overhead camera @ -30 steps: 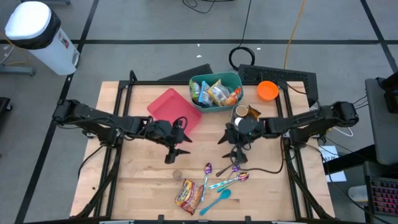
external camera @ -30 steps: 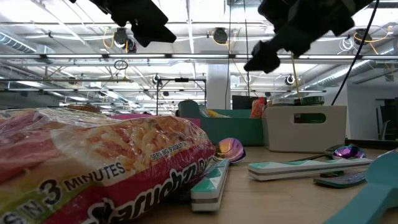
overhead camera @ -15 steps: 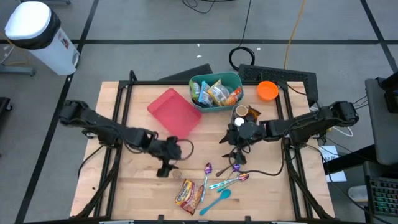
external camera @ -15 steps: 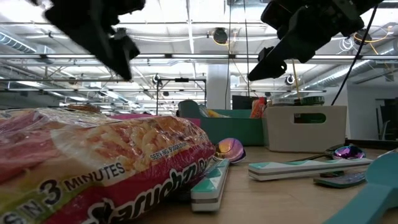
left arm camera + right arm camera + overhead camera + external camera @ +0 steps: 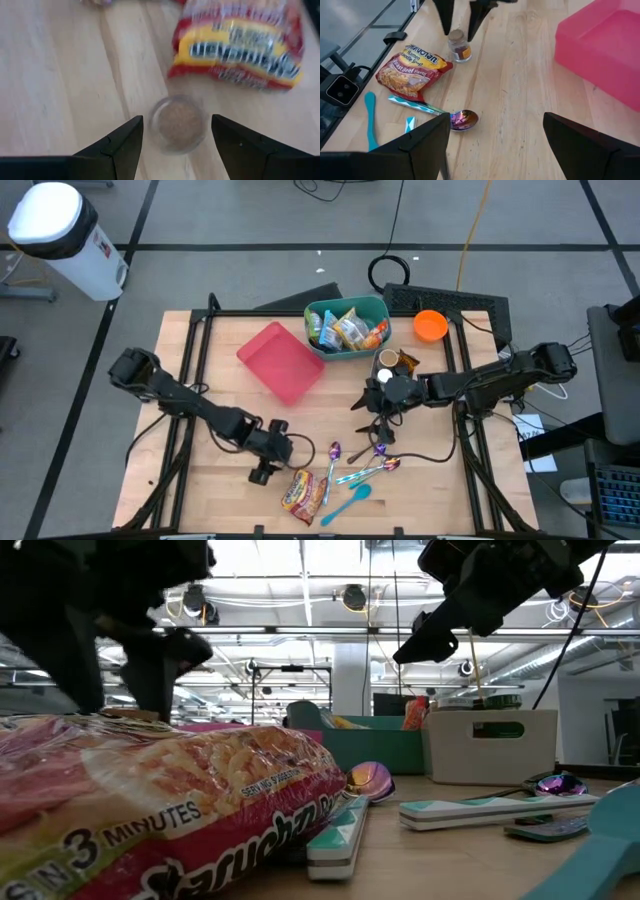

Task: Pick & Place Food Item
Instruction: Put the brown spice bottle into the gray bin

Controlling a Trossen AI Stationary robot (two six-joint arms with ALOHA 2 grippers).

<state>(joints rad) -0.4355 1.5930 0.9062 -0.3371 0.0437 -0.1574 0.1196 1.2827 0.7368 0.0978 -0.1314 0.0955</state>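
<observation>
The left gripper (image 5: pixel 177 145) hangs directly over the small jar (image 5: pixel 178 121), fingers spread to either side and not touching it. The jar stands upright on the table (image 5: pixel 210 370), just beside the noodle packet (image 5: pixel 303 489). Lower straight down, keep the jar centred, and close evenly. The right gripper (image 5: pixel 378 423) waits with fingers spread, holding nothing.
</observation>
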